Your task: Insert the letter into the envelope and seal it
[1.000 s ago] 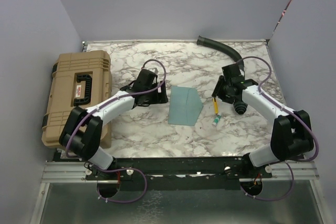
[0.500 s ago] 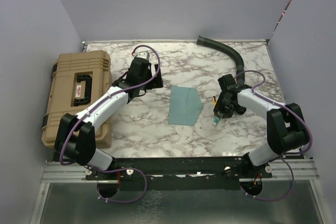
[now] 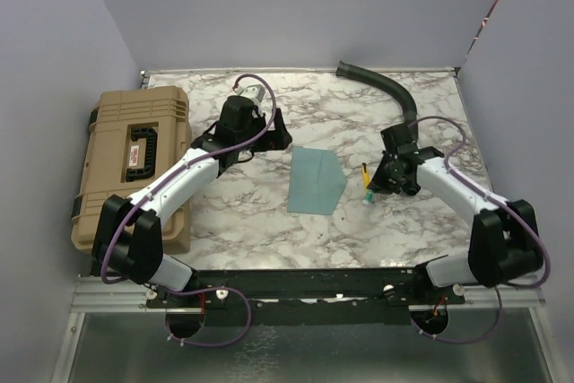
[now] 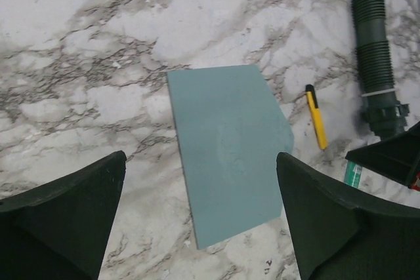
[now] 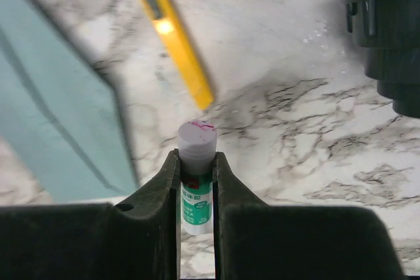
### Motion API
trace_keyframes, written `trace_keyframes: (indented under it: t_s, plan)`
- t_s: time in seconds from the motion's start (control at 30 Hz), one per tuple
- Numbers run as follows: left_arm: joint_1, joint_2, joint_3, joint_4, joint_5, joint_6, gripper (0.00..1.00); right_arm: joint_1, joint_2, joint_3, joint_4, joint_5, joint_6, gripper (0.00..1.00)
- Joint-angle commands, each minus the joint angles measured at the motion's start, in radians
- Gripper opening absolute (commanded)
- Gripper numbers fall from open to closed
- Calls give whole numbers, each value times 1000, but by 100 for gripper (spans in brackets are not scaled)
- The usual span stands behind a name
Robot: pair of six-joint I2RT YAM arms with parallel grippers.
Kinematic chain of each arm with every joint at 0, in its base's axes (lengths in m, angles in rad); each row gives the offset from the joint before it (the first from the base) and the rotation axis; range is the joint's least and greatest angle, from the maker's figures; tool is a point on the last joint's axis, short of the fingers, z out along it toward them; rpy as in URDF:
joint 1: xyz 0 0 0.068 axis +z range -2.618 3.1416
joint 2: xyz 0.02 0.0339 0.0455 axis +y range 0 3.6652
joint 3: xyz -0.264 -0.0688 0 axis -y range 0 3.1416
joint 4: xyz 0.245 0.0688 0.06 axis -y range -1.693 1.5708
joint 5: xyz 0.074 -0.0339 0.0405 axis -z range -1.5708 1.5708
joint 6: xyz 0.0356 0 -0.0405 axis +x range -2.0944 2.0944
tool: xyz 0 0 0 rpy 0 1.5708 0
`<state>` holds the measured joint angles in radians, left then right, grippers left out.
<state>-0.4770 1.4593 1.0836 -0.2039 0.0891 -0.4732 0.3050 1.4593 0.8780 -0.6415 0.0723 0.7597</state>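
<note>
At the left edge of the marble table lies a tan plastic tool case. The left arm reaches out from beside it, its claw spread wide and empty, looking down on the flat teal paper envelope. The envelope lies mid-table, its long axis running far to near and slightly tilted. The tan letter is nowhere in view, so it may already be inside.

A thin yellow pen-like stick lies just right of the envelope. The right claw hangs low beside it, pinching a green-labelled glue stick, white tip forward. The envelope lies just to this claw's left, so the right arm looks better placed for sealing. A dark green ribbed hose curves behind.
</note>
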Motion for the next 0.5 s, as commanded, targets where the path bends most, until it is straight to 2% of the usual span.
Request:
trace_keyframes:
  t_s: [0.0, 0.13, 0.23, 0.33, 0.47]
  plan:
    - [-1, -28, 30, 126, 215, -37, 97, 4, -182, 61, 64, -65, -25, 1]
    - [-12, 1, 65, 234, 353, -114, 97, 5, -270, 89, 265, -151, -71, 0]
    - [-39, 18, 67, 352, 422, -175, 97, 5, -299, 75, 492, -237, -63, 0]
    - [-77, 58, 100, 402, 444, -211, 93, 4, -287, 80, 702, -325, -19, 0]
    - [-96, 127, 169, 430, 491, -225, 90, 4, -238, 119, 833, -437, 56, 1]
